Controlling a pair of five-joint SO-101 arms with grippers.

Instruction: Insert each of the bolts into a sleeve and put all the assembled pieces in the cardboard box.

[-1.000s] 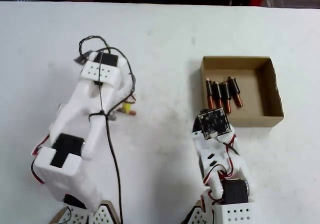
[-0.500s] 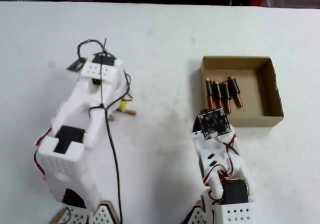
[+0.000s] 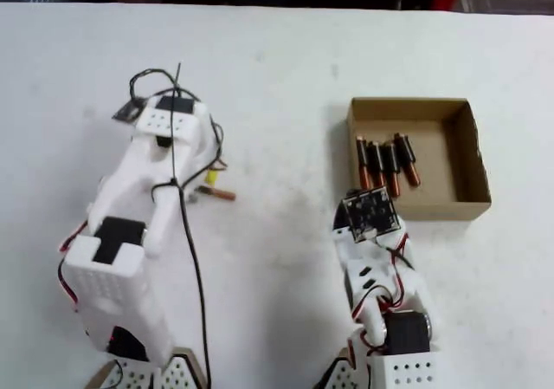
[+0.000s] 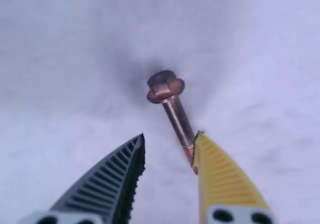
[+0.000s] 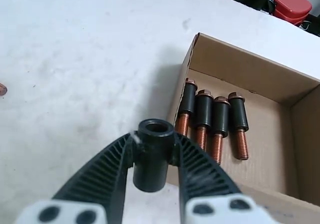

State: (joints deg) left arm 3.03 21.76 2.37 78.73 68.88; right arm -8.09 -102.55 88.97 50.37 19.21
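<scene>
Left gripper [image 4: 170, 135] spread wide; bolt [image 4: 170, 102] lies well clear of the cardboard box [image 5: 240, 69]. Centre the shank between the jaws before closing. Right gripper [image 5: 154, 136] clamps 1 sleeve [image 5: 152, 159] just beside the box.

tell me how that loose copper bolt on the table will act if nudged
The bolt looks like rigid metal, so probably stiff and heavy for its size. Lying flat with a round shank, it would likely roll in an arc around its wider head.
</scene>
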